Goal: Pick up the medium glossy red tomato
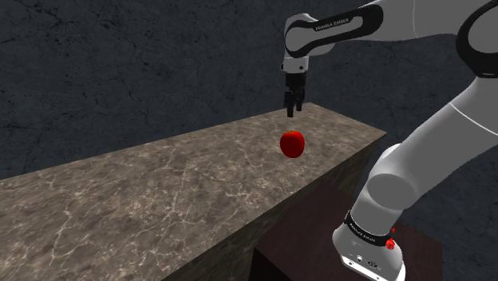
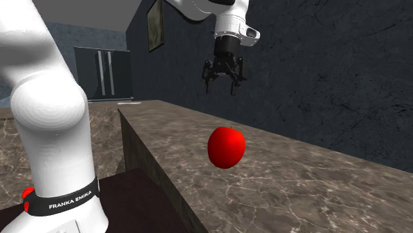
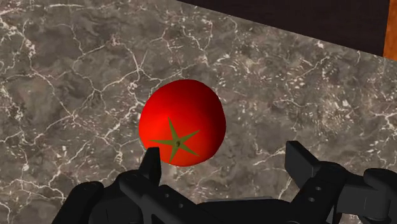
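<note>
A glossy red tomato (image 1: 293, 144) with a green star-shaped stem mark rests on the brown marble counter (image 1: 160, 191), near its edge. My black gripper (image 1: 294, 111) hangs a short way above it, open, with nothing between its fingers. In the second exterior view the gripper (image 2: 222, 87) hovers over the counter beyond the tomato (image 2: 226, 147). In the wrist view the tomato (image 3: 182, 123) lies on the stone just ahead of the gripper (image 3: 222, 159), closer to one fingertip than the other.
The counter (image 2: 298, 185) runs along a dark mottled wall (image 1: 120, 64). My dark stand (image 1: 319, 239) sits below the counter's edge. A framed picture (image 2: 155, 25) and a glazed cabinet (image 2: 102, 71) are further back.
</note>
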